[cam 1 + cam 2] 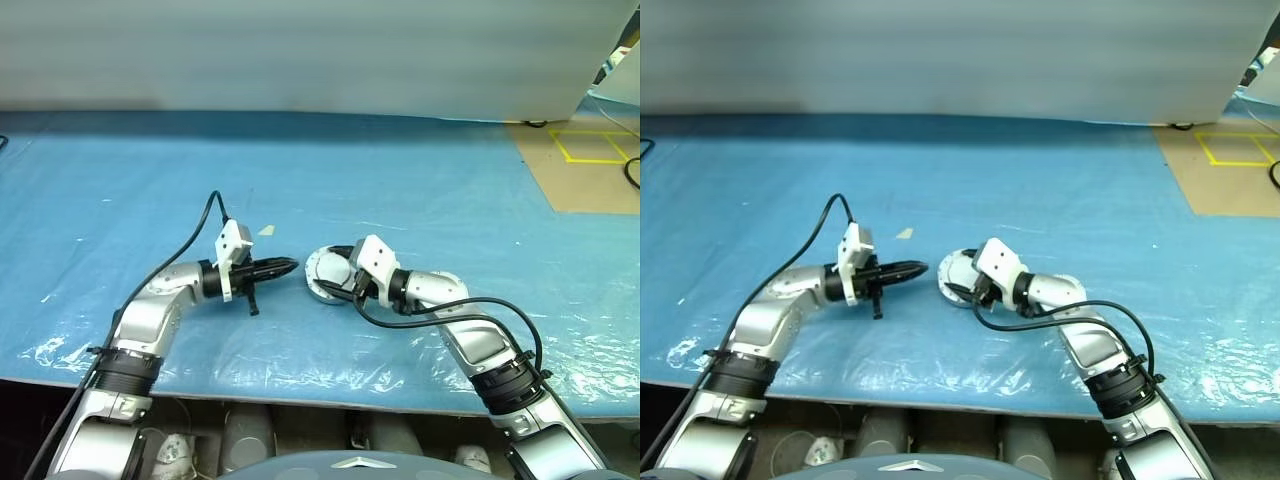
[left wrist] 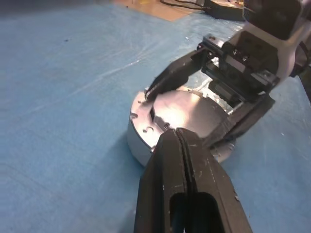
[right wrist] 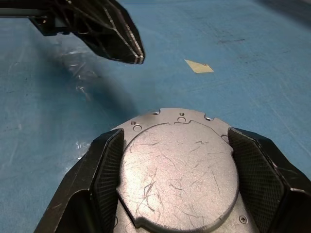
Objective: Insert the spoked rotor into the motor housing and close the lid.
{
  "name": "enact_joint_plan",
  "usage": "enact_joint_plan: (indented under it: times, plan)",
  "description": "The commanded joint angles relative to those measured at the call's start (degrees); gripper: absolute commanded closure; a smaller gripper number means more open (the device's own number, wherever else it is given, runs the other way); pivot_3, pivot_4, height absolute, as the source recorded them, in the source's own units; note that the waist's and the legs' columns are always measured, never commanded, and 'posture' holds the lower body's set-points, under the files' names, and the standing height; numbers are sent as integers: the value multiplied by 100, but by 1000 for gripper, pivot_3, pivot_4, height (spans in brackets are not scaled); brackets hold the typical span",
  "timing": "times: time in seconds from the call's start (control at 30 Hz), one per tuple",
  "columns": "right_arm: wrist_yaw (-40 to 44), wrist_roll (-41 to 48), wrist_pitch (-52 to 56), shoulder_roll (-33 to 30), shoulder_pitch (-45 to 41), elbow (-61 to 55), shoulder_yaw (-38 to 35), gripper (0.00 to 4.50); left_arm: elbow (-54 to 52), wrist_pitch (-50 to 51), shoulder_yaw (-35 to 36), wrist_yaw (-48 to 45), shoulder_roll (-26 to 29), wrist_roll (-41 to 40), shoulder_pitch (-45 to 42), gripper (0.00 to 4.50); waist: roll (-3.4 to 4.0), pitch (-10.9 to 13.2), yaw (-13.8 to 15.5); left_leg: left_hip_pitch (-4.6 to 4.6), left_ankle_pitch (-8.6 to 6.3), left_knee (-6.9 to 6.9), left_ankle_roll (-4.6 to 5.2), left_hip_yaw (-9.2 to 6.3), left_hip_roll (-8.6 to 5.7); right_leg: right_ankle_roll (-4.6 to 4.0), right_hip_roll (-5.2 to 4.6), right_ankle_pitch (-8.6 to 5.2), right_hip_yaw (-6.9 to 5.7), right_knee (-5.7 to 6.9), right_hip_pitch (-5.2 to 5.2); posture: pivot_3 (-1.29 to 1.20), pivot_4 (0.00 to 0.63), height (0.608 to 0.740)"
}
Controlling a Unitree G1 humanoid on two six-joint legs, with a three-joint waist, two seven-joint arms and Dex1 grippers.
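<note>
Two claws — right (image 3: 177, 179) grips housing (image 3: 146, 124).

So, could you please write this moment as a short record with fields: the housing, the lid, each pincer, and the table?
motor housing: round silver ring, resting on the table
lid: plain grey face up, seated on the housing
right pincer: fingers on either side of the housing
left pincer: shut, empty, pointing at the housing
table: blue plastic sheet
tape scrap: lying beyond the housing
</note>
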Motion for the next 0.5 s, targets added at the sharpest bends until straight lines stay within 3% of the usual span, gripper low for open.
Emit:
enact_joint_plan:
  times: [0.03, 0.5]
  plan:
    - [-47, -177, 269, -96, 148, 162, 28, 1431, 216, -300, -157, 169, -161, 271, -196, 4500, 0, 0, -4, -1, 0, 0, 0, 0, 0, 0, 0, 0, 0, -2, 0, 0, 150, 740]
    - [-208, -3, 514, 56, 175, -111, -116, 1431, 683, -693, -867, 325, -362, 1154, -238, 4500, 8, -7, 7, 5, 0, -3, 0, 0, -1, 1, -4, 0, 0, -7, 8, 0, 150, 740]
